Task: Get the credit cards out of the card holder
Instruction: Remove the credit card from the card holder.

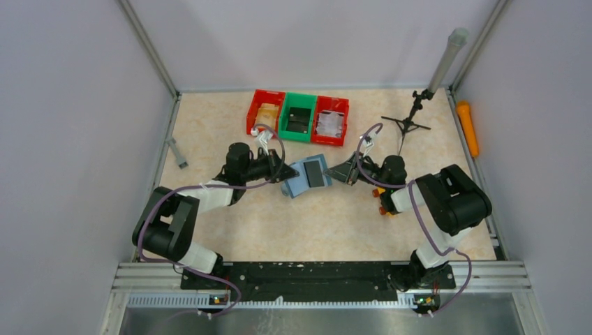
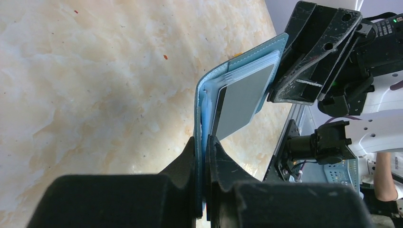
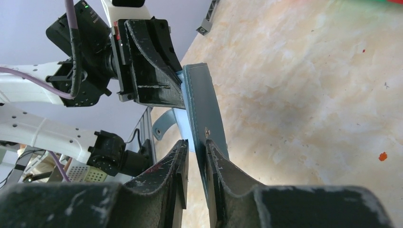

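**Holder held between both grippers, mid-table**

Grey walls (image 1: 70,105) are boxing in the beige marbled table (image 1: 314,223) on three sides. Left gripper (image 1: 285,172) is pinching the open teal holder (image 1: 299,185) near its spine, mid-table. A dark card (image 1: 315,172) is showing on the holder's inner face. Right gripper (image 1: 335,172) is meeting the holder's far edge with its fingers nearly together; can't tell if it's clamping. Red, green and red bins (image 1: 297,137) are lining the back. A stand (image 1: 410,124) is standing at the far right.
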Controlling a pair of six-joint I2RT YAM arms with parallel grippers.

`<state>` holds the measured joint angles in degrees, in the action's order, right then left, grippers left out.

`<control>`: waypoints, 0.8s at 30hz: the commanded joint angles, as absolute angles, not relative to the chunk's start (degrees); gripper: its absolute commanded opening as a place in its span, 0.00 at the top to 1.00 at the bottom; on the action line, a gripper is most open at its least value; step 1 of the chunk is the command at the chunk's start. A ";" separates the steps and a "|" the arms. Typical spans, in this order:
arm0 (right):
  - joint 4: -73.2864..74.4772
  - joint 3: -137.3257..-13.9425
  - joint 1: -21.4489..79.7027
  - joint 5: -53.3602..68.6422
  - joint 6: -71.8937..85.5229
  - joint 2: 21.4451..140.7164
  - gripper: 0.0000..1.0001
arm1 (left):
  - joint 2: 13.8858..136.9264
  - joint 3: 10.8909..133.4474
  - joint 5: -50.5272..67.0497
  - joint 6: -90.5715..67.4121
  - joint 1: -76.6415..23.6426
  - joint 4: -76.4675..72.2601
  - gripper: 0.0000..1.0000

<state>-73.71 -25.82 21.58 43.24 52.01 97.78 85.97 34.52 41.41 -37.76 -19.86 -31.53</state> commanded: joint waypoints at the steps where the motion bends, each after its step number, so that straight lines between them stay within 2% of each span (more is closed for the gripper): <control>1: -75.30 -26.97 21.27 43.77 50.46 97.54 0.79 | 83.91 35.88 43.62 -38.19 -19.53 -36.37 1.00; 5: -72.47 -27.50 21.27 43.36 49.49 97.58 0.79 | 83.56 35.34 44.44 -38.92 -19.58 -38.19 1.00; 9: -70.87 -27.91 21.27 43.13 49.02 97.56 0.91 | 83.56 35.08 45.09 -39.49 -19.54 -39.46 1.00; 12: -71.40 -28.10 21.35 43.79 49.17 97.92 0.93 | 83.69 34.61 46.30 -40.61 -19.55 -41.84 1.00; 20: -71.51 -29.06 21.96 45.07 49.41 98.72 0.93 | 84.88 34.54 48.87 -42.63 -19.58 -45.33 1.00; 24: -70.78 -29.19 22.08 44.99 49.16 98.82 0.82 | 85.41 34.58 49.69 -43.46 -19.60 -46.49 1.00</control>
<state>-70.57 -27.55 21.65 44.05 50.52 97.95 85.97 34.35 45.95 -41.69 -19.44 -38.63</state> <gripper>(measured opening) 0.142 0.074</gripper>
